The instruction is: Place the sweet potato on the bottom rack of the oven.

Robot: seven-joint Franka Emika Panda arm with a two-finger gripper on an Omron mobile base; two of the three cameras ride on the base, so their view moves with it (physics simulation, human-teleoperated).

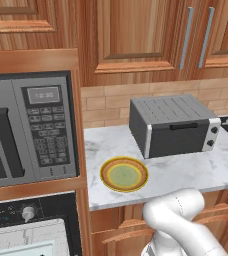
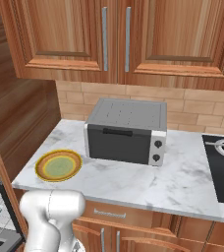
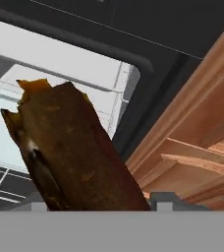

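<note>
The pincer (image 3: 97,209) is clamped on the sweet potato (image 3: 70,152), carried just before the oven (image 3: 148,44), whose door looks open. Placing it on the bottom rack remains.

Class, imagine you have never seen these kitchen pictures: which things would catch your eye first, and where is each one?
In the hand view, the sweet potato, a dark brown blocky lump, looms large in front of the oven. On the marble counter sit a yellow-rimmed plate and, to its right, a grey toaster oven. A grey microwave with a keypad sits built in to the left of the counter.
</note>
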